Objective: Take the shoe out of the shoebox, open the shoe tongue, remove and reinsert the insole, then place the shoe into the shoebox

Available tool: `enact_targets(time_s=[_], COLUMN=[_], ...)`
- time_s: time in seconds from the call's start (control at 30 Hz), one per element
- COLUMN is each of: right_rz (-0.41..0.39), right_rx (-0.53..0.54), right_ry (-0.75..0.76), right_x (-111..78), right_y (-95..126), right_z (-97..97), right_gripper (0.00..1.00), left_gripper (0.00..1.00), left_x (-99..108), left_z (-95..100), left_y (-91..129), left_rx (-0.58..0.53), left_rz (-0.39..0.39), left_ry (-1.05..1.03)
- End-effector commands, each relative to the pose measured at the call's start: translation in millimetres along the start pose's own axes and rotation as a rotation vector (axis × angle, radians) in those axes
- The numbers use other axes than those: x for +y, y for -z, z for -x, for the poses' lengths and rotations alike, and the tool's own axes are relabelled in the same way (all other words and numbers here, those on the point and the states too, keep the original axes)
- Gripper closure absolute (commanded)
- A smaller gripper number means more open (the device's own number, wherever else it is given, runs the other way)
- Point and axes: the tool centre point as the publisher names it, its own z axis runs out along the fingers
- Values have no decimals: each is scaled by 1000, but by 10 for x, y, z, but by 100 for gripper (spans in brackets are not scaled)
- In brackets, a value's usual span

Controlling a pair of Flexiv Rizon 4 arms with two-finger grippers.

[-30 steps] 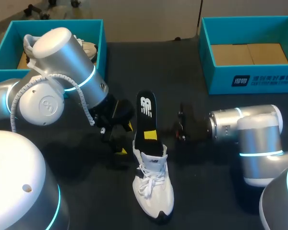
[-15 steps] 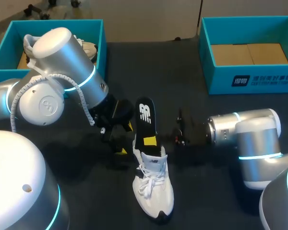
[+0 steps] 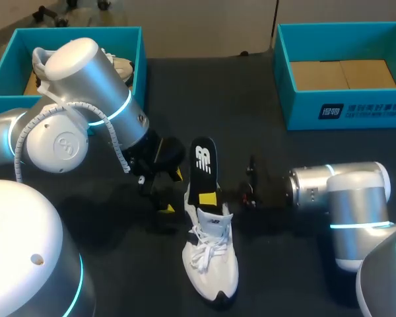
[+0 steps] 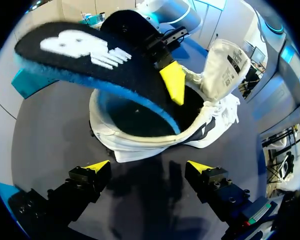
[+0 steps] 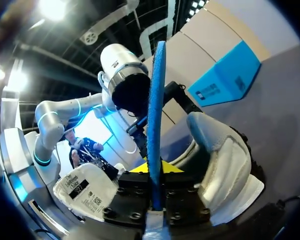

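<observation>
Matt cloth and foam beside gleaming arm shells

The insole (image 4: 90,55) had a matt black fabric top and a blue foam edge. The shoe (image 3: 211,257) was white woven mesh with cloth laces and a padded tongue (image 4: 225,60). The table (image 3: 284,271) looked dark, matt and smooth. The left arm (image 3: 86,86) and right arm (image 3: 343,188) wore smooth silver-grey shells with a soft gloss. The left gripper (image 4: 148,166) showed matt black blocks set with screws and smooth yellow tips. The shoebox (image 3: 343,112) at the table's far right corner was matt teal card over a plain brown cardboard floor.
</observation>
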Motion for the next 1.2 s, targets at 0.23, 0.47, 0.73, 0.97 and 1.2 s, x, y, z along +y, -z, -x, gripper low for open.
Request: enact_targets(time_s=[0.23,0.47,0.73,0.97,1.2], right_rz=[5,52,84,114,89], right_rx=[-14,-28,-25,-32,-39], right_ry=[43,86,100,91,47], right_x=[160,301,396,456,436], right_y=[-21,22,40,42,34], right_z=[-35,-68,-48,6,82], right_gripper=[65,68,77,100,100], left_gripper=[0,0,0,0,0], left_x=[-5,-5,-5,-5,-5], left_z=[-9,-9,-9,-9,-9], left_y=[2,2,2,2,2], left_rx=[-2,-2,-2,-2,-2], left_rz=[3,3,3,3,3], left_ry=[0,0,0,0,0])
